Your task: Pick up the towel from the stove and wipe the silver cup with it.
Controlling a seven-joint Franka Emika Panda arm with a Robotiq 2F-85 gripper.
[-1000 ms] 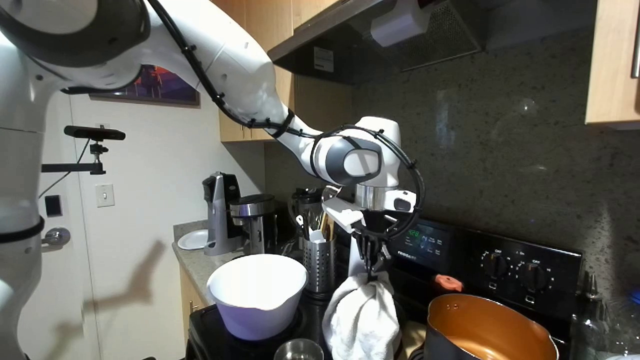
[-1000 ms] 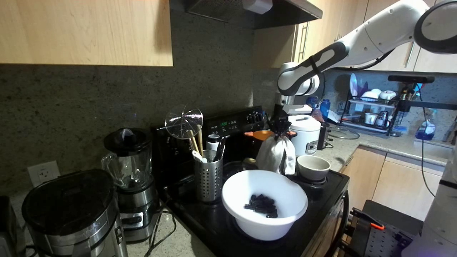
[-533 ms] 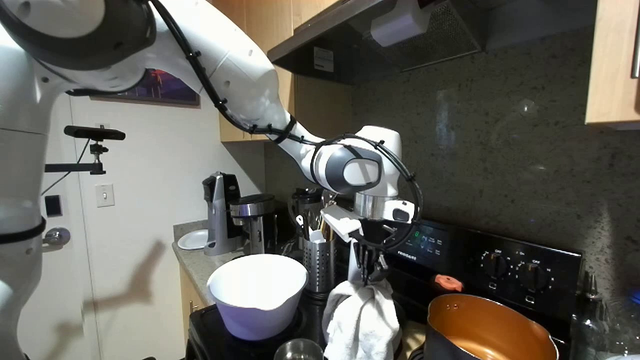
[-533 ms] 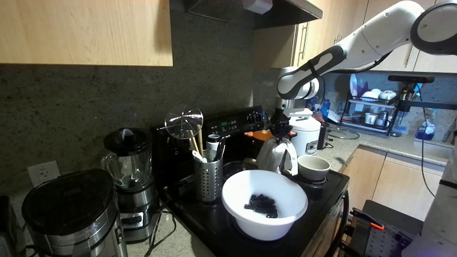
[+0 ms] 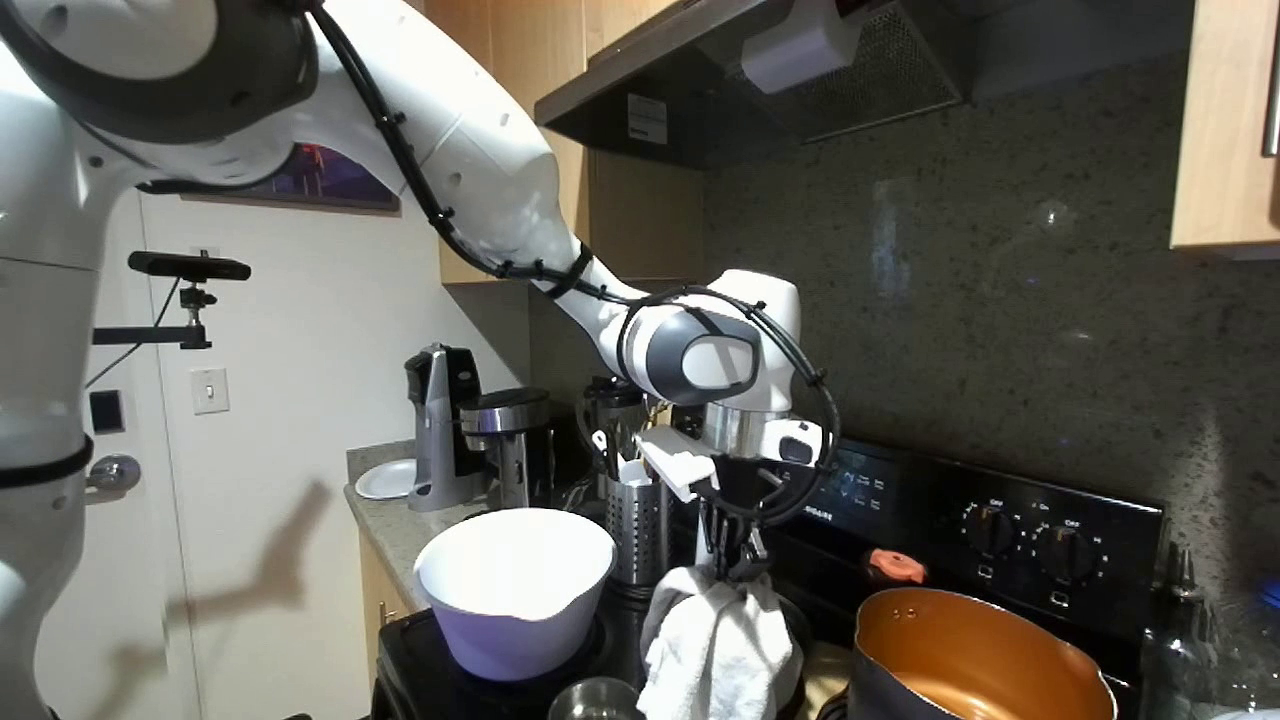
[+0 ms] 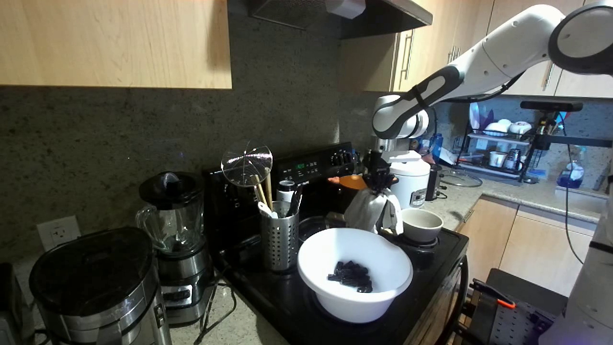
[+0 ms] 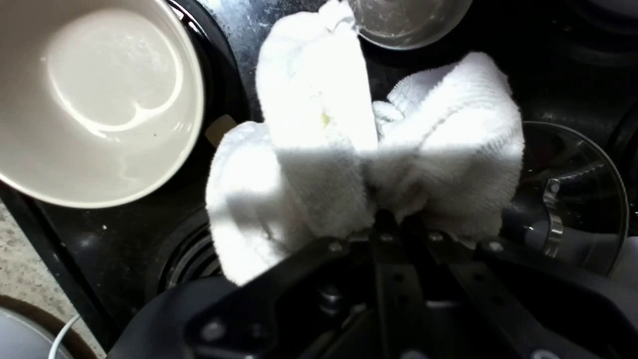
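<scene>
One towel (image 5: 715, 650), pinched at its crown, hangs over the stove (image 5: 430, 675)

In an exterior view my claw (image 5: 728, 572) is clamped on the towel's gathered top; I judge this high pinch leaves the lower folds loose as a wiping pad. The towel's long axis runs nearly upright, free ends pointing down. Whether they touch the stove I can't tell. Just beside the towel, toward the stove's front edge, stands what I take for the silver cup (image 5: 597, 700), mouth up and cut off by the frame.

In an exterior view the white bowl (image 6: 357, 306) stands by the stove's front edge, holding black pieces (image 6: 353, 275) and probably screening the cup from me. The beige bowl (image 6: 424, 235) sits near the front corner next to the counter (image 6: 522, 194).

In the wrist view the towel fans out ahead of the claw, its longest fold pointing at the cup's rim; touching or merely overlapping, I can't say. The cup seems placed between the bowls for reaching from above.
</scene>
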